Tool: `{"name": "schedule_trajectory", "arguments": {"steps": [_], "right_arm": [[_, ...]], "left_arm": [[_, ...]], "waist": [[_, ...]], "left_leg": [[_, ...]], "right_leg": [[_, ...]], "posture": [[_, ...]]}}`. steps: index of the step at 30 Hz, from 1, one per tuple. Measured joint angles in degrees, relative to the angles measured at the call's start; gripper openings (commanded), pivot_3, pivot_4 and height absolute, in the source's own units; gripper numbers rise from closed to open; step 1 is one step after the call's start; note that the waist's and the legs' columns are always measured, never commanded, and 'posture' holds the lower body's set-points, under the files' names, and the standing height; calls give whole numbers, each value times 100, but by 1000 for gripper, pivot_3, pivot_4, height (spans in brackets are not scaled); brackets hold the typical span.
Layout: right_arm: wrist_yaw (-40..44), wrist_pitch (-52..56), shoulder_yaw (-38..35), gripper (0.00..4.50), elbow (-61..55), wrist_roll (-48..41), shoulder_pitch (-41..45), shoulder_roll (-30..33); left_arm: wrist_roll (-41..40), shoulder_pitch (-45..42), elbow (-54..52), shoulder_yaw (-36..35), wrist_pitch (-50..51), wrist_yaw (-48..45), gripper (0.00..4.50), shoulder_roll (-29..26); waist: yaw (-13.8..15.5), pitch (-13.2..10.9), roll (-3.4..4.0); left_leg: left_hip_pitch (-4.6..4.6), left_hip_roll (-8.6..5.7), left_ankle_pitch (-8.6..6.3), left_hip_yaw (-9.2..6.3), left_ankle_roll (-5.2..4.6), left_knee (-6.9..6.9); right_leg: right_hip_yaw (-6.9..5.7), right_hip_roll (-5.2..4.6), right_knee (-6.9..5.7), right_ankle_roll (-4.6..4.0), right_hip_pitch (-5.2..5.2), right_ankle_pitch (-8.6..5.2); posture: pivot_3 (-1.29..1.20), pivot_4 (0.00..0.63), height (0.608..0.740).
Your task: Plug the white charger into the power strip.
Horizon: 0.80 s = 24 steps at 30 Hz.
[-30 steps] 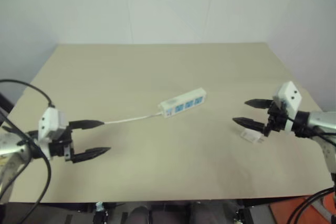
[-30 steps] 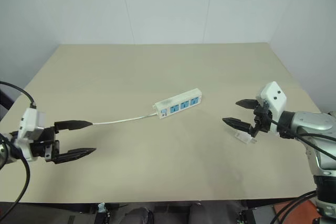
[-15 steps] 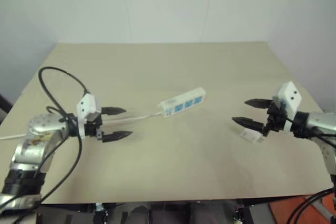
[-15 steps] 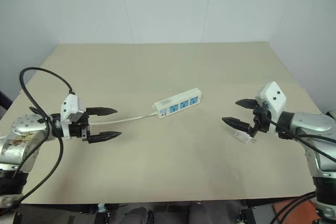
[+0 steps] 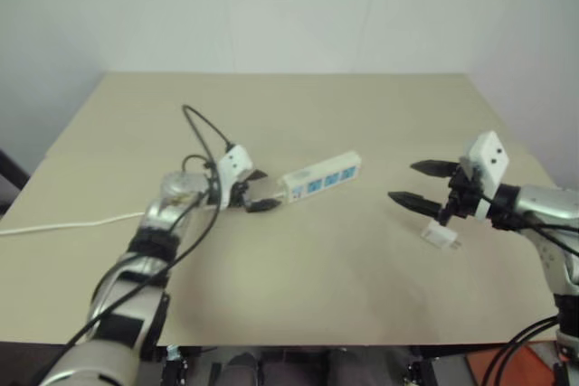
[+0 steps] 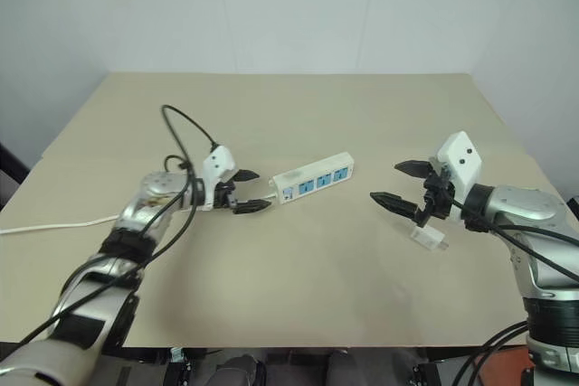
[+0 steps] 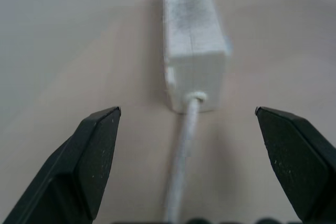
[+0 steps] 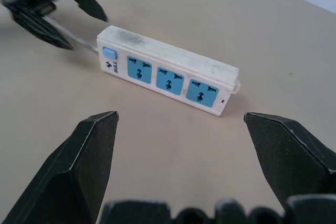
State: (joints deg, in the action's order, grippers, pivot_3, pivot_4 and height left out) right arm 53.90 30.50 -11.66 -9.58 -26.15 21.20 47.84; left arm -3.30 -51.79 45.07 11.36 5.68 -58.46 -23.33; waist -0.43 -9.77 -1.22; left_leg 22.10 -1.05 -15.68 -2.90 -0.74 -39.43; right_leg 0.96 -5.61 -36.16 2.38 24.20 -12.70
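The power strip (image 5: 321,178) lies mid-table, a white bar with three blue sockets (image 8: 168,77) and a thin cord (image 7: 182,150) trailing left. My left gripper (image 6: 256,191) is open at the strip's cord end, with a finger on each side of the cord and nothing gripped. The white charger (image 5: 441,235) lies on the table at the right. My right gripper (image 5: 403,182) hovers open just above and left of the charger, pointing toward the strip and holding nothing.
The beige table (image 5: 298,296) meets white walls at its far edge. The strip's cord (image 5: 54,223) runs off over the left table edge. A black cable (image 6: 185,133) loops above my left arm.
My left gripper has swept from the table's front left forward and right to the strip's cord end. The right gripper has hardly moved. The view has shifted slightly.
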Motion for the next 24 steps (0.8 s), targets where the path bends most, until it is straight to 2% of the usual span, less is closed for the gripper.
{"name": "schedule_trajectory", "arguments": {"steps": [2,6,11,14,18,24], "right_arm": [[-34,17,-18,4500,-79,-13,-43,-15],[-104,87,-39,4500,-304,-154,-188,-20],[-202,129,-105,4500,-430,-219,-325,-20],[-247,130,-119,4500,-448,-225,-348,-20],[-332,134,-166,4500,-456,-245,-368,-57],[-417,158,-187,4500,-449,-389,-362,-161]], "left_arm": [[318,-218,578,132,-79,255,3879,150],[454,-450,1162,123,-442,366,2633,303],[493,-387,1192,91,-642,215,1054,311],[400,-133,863,-6,-620,-53,107,239],[-89,455,-330,-158,179,-650,45,60],[-1727,1130,-3075,-703,3020,-1190,45,-475]], "waist": [[-34,0,0],[-33,2,-2],[-49,2,-2],[-78,2,-1],[-75,2,-1],[-28,1,0]], "left_leg": [[-1,0,0,0,-1,0],[-9,0,0,-2,-1,-12],[-11,0,-1,-1,-1,-30],[-12,1,-1,0,-1,-30],[3,2,-1,-2,-2,-30],[17,2,-1,-12,-2,-36]], "right_leg": [[1,0,0,1,0,0],[1,-1,-4,2,-10,1],[6,0,-18,7,-13,5],[10,2,-24,7,-8,4],[12,2,-58,7,5,4],[8,0,-57,9,12,3]], "posture": [[0,150,740],[0,150,740],[0,150,740],[0,150,740],[0,150,740],[0,150,740]]}}
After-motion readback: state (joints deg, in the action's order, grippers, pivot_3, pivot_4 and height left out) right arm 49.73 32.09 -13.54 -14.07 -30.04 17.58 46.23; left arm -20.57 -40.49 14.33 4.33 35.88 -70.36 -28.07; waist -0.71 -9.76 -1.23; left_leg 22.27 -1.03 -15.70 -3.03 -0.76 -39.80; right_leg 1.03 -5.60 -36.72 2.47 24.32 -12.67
